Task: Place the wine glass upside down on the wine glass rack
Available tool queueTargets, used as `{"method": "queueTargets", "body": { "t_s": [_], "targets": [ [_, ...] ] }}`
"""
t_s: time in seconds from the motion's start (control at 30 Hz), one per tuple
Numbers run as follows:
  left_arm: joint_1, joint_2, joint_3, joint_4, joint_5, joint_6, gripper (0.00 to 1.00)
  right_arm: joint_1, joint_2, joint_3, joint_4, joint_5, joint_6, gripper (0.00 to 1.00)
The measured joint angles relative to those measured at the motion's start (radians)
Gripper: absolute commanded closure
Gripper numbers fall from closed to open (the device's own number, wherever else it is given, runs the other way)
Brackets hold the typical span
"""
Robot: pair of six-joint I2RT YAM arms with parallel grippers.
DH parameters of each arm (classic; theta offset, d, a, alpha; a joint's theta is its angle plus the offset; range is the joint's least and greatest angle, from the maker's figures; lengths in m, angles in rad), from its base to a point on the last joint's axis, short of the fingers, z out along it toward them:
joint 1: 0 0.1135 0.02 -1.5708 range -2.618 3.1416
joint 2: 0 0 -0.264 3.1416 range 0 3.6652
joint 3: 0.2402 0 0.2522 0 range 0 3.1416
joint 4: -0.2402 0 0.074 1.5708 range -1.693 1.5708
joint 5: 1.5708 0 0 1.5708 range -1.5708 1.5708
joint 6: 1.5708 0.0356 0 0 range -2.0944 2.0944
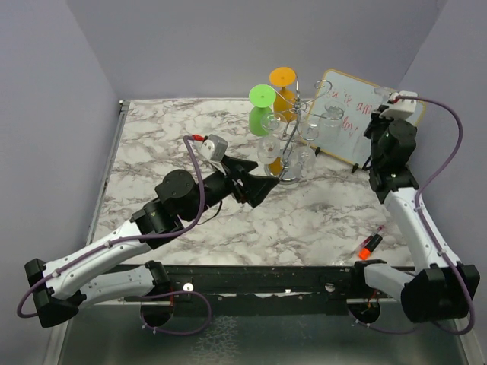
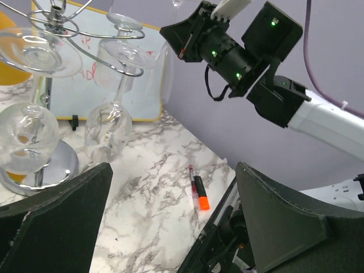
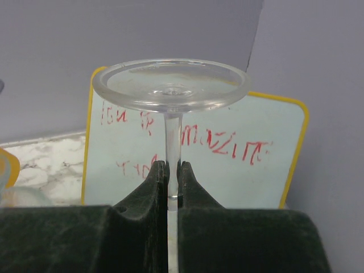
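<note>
The wine glass (image 3: 170, 85) is upside down in the right wrist view, foot on top, with its stem between my fingers. My right gripper (image 3: 172, 170) is shut on that stem; its bowl is hidden below the fingers. In the top view the right gripper (image 1: 370, 126) is raised at the back right, right of the wine glass rack (image 1: 291, 137). This chrome wire stand holds a few clear glasses hanging upside down and also shows in the left wrist view (image 2: 52, 23). My left gripper (image 1: 259, 186) is open and empty, just left of the rack's base, its jaws wide apart (image 2: 173, 213).
A yellow-framed whiteboard (image 1: 358, 129) with red writing leans behind the rack and the right gripper. A green goblet (image 1: 261, 106) and an orange one (image 1: 283, 85) hang upside down on the rack. A red-orange marker (image 1: 370, 245) lies near the front right edge.
</note>
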Motion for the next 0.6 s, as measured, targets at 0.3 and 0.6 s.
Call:
{"method": "queueTargets", "body": {
  "t_s": [0.3,0.6],
  "targets": [
    [0.000,0.001,0.098,-0.135,-0.081,0.090,0.09,-0.146,0.297,0.230,0.029,-0.412,-0.012,0.99],
    [0.000,-0.023,0.074,-0.163,-0.172,0.161,0.07,-0.168,0.513,0.383,0.063,-0.708,0.001,0.99]
  ]
}}
